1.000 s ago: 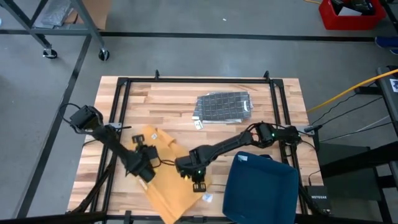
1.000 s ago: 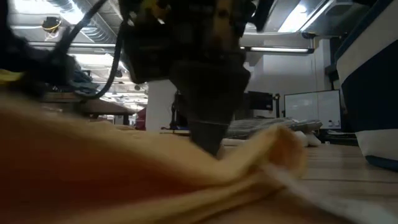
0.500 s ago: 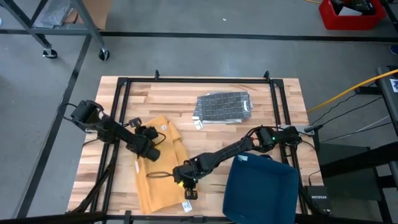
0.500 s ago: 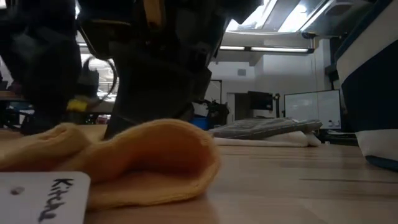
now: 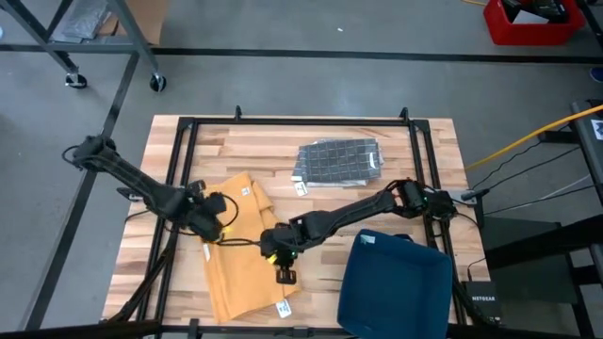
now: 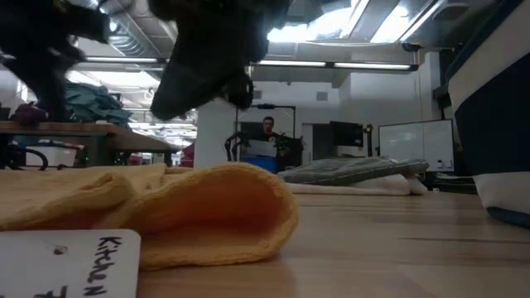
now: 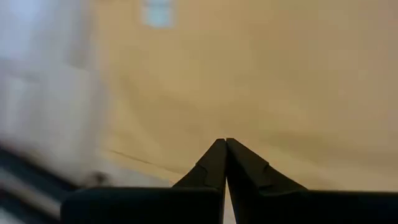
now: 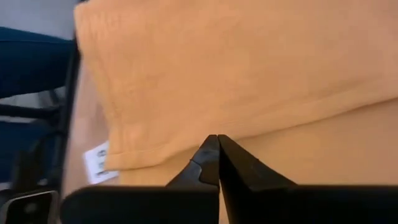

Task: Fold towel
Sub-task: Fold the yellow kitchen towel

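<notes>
The yellow towel (image 5: pixel 243 268) lies folded in a long strip on the table's near left part, its rounded fold (image 6: pixel 248 211) toward the right. A white tag (image 6: pixel 62 265) lies at its near end. My left gripper (image 5: pixel 214 226) is shut and hovers over the towel's left edge, with the cloth (image 7: pixel 280 81) beyond its tips. My right gripper (image 5: pixel 280 266) is shut at the folded right edge (image 8: pixel 186 134), raised above it in the low view (image 6: pixel 170 99).
A folded grey checked cloth (image 5: pixel 339 160) lies toward the far edge, with a small white tag (image 5: pixel 301 189) next to it. A dark blue bin (image 5: pixel 396 282) stands at the near right corner. Black frame rails (image 5: pixel 179 169) run along the table's sides.
The towel has gone from a slanted, bunched heap to a flat folded strip, its upper layer laid over toward the right. Both grippers have come off the cloth and risen. The left has drawn back toward the table's left, and the right has moved slightly toward the far edge.
</notes>
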{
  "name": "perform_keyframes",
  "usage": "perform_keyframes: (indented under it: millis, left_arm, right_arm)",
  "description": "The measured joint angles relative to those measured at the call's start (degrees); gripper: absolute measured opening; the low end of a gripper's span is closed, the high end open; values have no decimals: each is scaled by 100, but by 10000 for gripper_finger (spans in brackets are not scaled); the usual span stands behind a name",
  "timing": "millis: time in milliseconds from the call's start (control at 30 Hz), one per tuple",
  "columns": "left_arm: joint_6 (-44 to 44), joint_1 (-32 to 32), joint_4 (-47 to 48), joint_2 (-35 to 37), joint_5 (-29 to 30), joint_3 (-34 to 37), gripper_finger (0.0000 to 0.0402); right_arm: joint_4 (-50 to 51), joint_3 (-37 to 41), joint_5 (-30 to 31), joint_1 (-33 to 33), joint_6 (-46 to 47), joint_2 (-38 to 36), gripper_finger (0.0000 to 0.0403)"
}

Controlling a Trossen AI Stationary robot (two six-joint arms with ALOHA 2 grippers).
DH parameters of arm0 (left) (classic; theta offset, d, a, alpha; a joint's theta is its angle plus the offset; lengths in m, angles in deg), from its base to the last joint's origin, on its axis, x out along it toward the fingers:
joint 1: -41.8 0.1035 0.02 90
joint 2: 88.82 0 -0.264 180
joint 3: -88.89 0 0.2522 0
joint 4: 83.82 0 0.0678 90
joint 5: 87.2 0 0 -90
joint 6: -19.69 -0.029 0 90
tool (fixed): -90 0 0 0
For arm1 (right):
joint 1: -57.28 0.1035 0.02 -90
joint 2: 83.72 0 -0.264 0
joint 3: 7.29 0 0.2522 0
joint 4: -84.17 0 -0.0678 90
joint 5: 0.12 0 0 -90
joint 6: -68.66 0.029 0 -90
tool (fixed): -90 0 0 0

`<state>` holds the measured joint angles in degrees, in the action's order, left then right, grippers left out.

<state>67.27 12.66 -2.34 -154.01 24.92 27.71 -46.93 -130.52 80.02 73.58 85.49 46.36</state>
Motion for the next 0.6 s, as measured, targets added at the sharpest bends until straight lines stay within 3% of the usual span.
perform_keyframes:
  millis: [67,133,467,600]
  left_arm:
    - [274,-120,-175,232,-573,16,1]
    - [759,-270,-294,322,-774,39,1]
    - [2073,-975,-1707,8,-757,532,1]
    - [2597,-1024,-1720,-320,-515,651,1]
  right_arm:
    - [51,-5,364,4,-229,-81,8]
    - [129,-13,613,4,-409,-86,8]
    - [508,348,731,-21,-679,15,9]
    - [480,546,731,-20,-697,15,9]
